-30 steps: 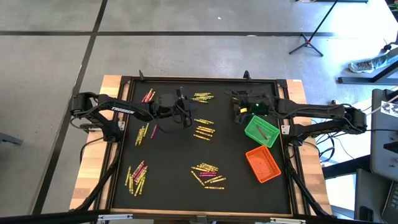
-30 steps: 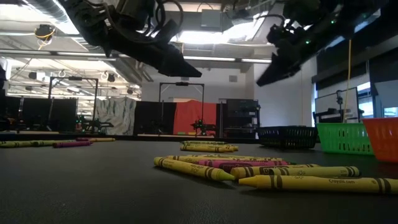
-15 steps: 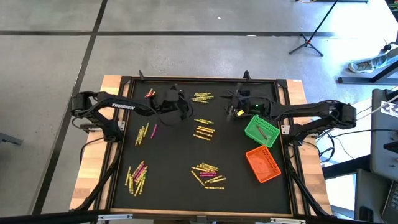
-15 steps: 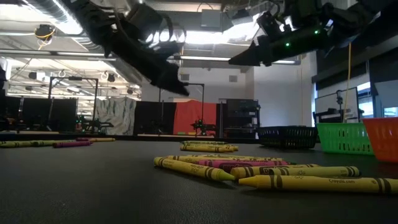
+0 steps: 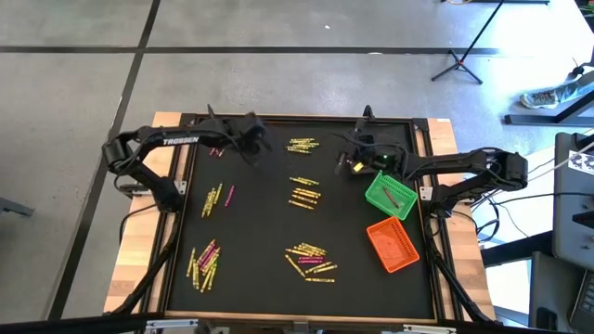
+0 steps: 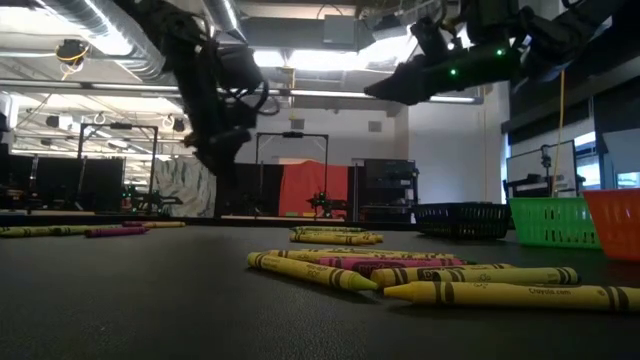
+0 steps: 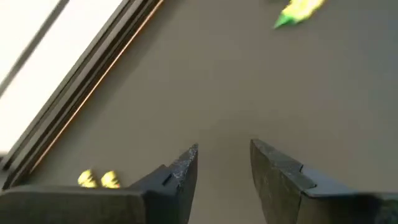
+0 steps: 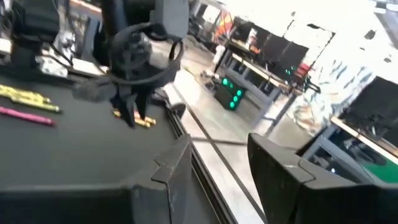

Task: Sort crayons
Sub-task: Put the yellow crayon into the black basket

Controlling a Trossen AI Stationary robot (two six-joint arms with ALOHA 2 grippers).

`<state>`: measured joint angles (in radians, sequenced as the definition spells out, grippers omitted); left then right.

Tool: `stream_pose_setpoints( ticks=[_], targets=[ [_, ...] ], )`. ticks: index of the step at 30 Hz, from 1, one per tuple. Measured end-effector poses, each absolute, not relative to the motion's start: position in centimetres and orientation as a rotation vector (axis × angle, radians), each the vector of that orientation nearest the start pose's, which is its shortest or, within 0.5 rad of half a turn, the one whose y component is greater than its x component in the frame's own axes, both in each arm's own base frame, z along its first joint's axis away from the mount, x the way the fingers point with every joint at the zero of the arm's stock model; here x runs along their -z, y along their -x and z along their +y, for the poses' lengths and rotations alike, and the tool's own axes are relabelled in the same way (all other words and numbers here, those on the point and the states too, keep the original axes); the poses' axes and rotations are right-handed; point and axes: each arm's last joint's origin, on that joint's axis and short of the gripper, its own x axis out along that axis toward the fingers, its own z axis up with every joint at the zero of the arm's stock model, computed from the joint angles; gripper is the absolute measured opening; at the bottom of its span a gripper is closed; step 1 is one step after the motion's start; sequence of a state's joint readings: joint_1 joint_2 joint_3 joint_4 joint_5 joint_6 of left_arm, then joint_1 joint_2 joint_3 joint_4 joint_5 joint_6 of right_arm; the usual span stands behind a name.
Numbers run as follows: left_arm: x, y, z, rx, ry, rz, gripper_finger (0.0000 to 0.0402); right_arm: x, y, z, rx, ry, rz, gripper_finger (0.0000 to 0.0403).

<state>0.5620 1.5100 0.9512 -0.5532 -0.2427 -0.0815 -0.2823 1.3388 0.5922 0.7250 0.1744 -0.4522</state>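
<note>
Crayons lie in loose clusters on the black mat: yellow ones at the far middle [image 5: 302,145], in the centre [image 5: 304,196], near the front [image 5: 311,260], and mixed yellow and pink ones at the left [image 5: 204,264]. My left gripper [image 5: 249,141] hangs open near the far left corner, pointing steeply down at bare mat [image 7: 224,118], with two yellow crayon ends [image 7: 99,179] beside it. My right gripper [image 5: 345,160] floats level and open above the far right of the mat, pointing left. It holds nothing, and the right wrist view looks past its fingers [image 8: 177,165] to the left gripper [image 8: 134,115].
A black bin [image 6: 462,220], a green bin [image 5: 390,193] and an orange bin [image 5: 393,246] stand along the right side; the green one holds a single red crayon. A raised frame [image 5: 297,117] rims the mat. Bare mat lies between the clusters.
My left gripper has swung toward the far left corner and tipped from a shallow slant to pointing steeply down, staying open. My right gripper has tipped up from slanting down to level and shifted slightly toward the far edge. No crayon has moved.
</note>
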Motion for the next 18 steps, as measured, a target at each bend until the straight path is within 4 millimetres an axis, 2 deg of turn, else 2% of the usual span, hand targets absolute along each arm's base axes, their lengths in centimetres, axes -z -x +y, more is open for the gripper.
stream_pose_setpoints(
  ticks=[10, 13, 18],
  targets=[
    [-19.8, -19.3, 20.3, -0.976, 0.437, 1.129, 0.0131, -23.2, -26.3, -8.2, 0.451, 0.442, 0.175, 0.0156],
    [-19.6, -18.5, 21.2, -0.953, 0.512, 1.111, 0.0131, -23.2, -26.3, -8.2, 0.451, 0.442, 0.174, 0.0156],
    [-18.0, -17.7, 22.5, -0.932, 0.587, 1.152, 0.0130, -23.2, -26.3, -8.2, 0.451, 0.442, 0.174, 0.0156]
  ],
)
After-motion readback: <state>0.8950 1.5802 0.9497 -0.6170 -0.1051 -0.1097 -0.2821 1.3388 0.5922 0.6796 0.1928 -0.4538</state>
